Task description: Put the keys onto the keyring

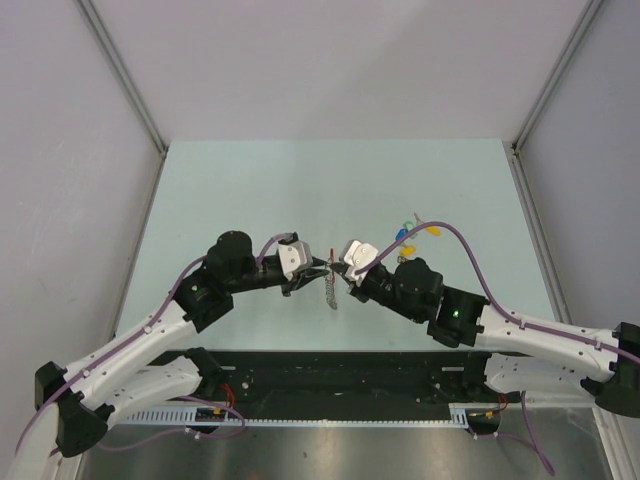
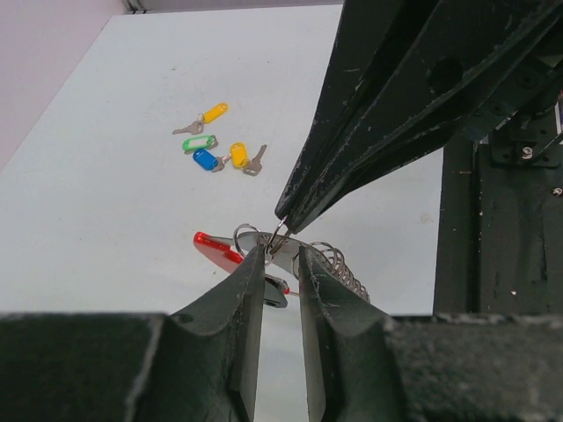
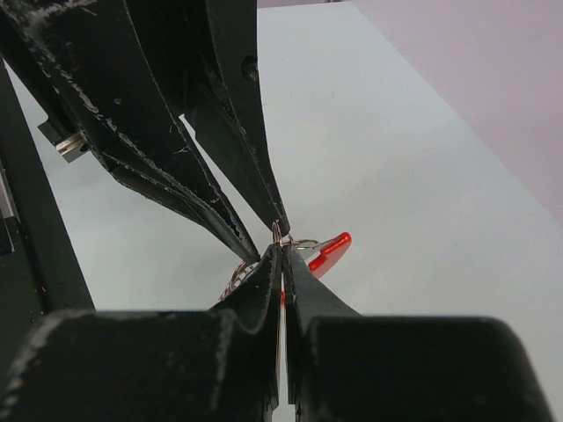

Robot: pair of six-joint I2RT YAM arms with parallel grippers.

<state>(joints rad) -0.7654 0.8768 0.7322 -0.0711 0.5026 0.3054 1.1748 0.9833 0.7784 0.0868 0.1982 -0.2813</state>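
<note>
Between your two grippers, over the middle of the table [image 1: 250, 190], the keyring [image 2: 249, 237] sits right where both sets of fingertips meet. Its red tag [image 2: 215, 249] sticks out to one side of the metal rings, and its silvery chain [image 2: 345, 271] trails off on the other side. From above, the chain shows as a short pale strip just below the meeting point.

Your right gripper [image 3: 280, 253] has its jaws pressed together with no gap, pinching a thin wire ring of the keyring at the very tips. Your left gripper [image 2: 281, 259] comes in from the opposite side with its jaws a little apart, and a narrow slot of table shows between them. The rings sit at its tips, but you cannot tell from these views whether those fingers press on the metal or only flank it.

The keys [image 2: 206, 159] lie loose on the table, well apart from the keyring, farther from the arm bases and on the right arm's side. A yellow key [image 2: 214, 112] lies by itself. Near it, a green key [image 2: 200, 142], a blue key and a second yellow key [image 2: 238, 155] lie close together.
</note>
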